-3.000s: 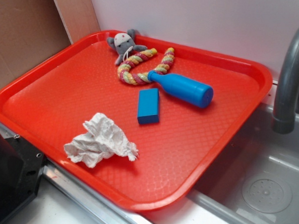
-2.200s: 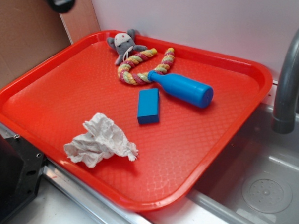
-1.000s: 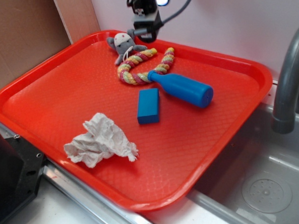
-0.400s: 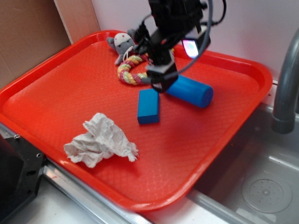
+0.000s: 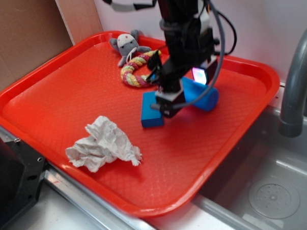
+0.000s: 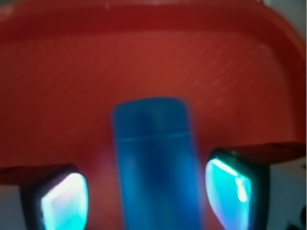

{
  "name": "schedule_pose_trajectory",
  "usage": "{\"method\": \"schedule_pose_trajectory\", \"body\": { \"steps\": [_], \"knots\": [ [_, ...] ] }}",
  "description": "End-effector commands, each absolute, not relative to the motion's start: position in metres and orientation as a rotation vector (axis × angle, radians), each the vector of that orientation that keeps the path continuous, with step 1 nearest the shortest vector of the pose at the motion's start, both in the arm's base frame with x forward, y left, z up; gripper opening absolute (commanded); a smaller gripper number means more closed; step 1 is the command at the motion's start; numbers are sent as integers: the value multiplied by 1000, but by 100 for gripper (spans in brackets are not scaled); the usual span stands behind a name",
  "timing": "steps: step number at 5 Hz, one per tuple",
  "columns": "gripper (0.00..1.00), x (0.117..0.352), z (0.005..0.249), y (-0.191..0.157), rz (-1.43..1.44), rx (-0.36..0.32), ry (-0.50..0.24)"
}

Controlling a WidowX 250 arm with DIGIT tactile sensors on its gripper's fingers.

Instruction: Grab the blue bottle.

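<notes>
Lying on its side on the textured red plastic tray (image 5: 66, 93), the small bright-blue plastic bottle (image 5: 201, 94) is seen towards the tray's far right part, its flat base end pointing at the right rim. Its neck end is hidden behind the black robot arm in the exterior view. The black gripper (image 5: 168, 101) is lowered directly over the bottle's middle. In the wrist view the bottle (image 6: 156, 163) is framed between the two fingers (image 6: 60, 196), which are spread apart, one on each side of the cylindrical body; a gap is seen between each pad and the bottle, so no contact can be made out, though the view is blurred. The flat blue rectangular block (image 5: 149, 111) is placed just beside the bottle, on the near left side, partly covered by the gripper. A twisted red, yellow and pink rope ring (image 5: 136, 70) lies beyond it, with a small grey plush toy (image 5: 125, 45) at the tray's far edge. A crumpled white paper wad (image 5: 101, 144) rests well apart, near the front rim. A grey curved tap (image 5: 295, 83) stands over the metal sink (image 5: 268, 186) at the right.
</notes>
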State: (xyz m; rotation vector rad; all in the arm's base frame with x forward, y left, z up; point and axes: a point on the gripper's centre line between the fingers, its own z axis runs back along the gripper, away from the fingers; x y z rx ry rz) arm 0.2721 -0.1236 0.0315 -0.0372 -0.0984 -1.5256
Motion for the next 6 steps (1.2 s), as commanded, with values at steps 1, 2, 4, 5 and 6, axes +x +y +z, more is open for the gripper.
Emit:
{"method": "schedule_pose_trajectory", "body": {
  "steps": [1,2,4,5,6],
  "knots": [
    [0,246,37,-140,-1501,-3,-104],
    [0,234,58,-136,-1419,2,-134],
    [0,255,141,-78,-1019,90,-174],
    [0,239,175,-45,-775,123,-107],
    [0,223,203,-18,-531,156,-34]
  ]
}}
